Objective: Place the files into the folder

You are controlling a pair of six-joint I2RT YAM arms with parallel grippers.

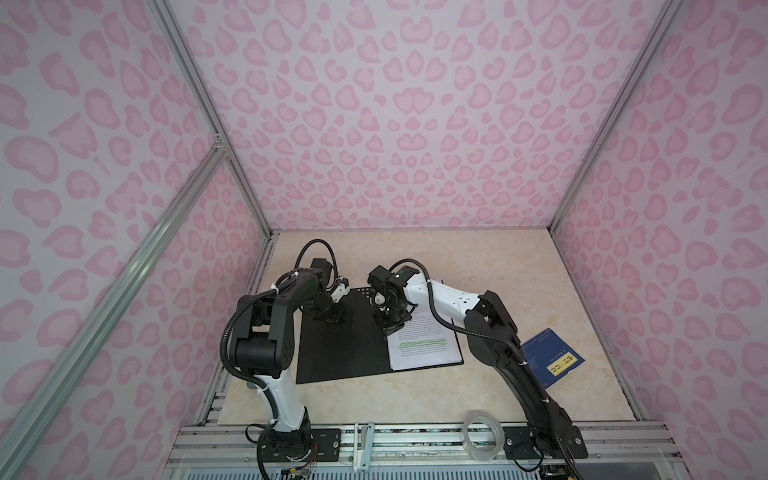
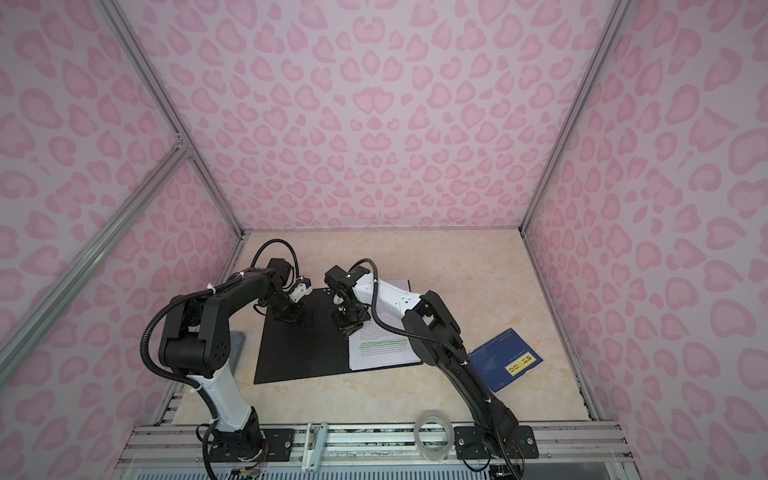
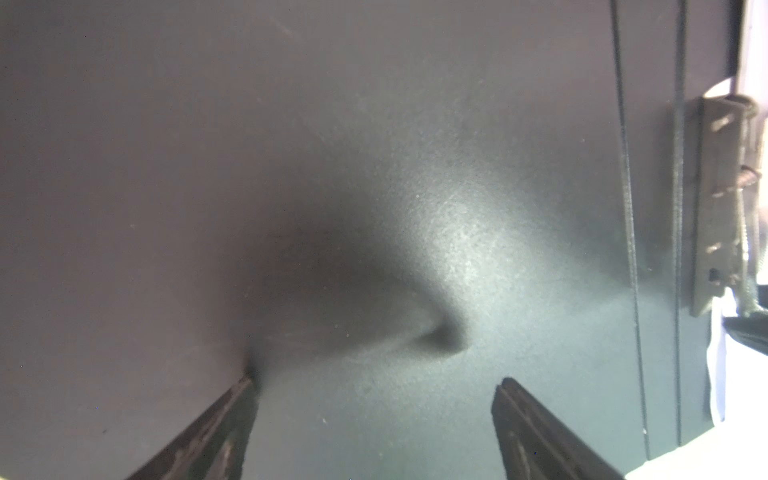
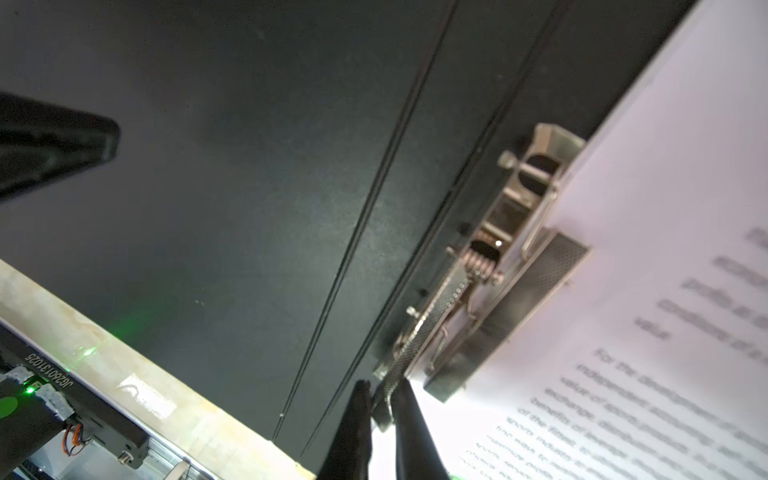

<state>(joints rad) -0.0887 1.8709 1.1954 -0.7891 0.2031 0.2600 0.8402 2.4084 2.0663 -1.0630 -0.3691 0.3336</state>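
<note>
2 states: left fingers (image 3: 216,432) splayed against the folder (image 3: 374,166), right fingers (image 4: 353,432) pinching its clip (image 4: 440,303).

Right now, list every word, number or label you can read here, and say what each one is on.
"J6280131025", upside down in the right wrist view, on a black unit; first characters uncertain.
"For the", opening a paragraph on the printed sheet; its other lines are too blurred.
The yellow label on the blue booklet: too small to read.
The folder: no text shows on its black inside.
</note>
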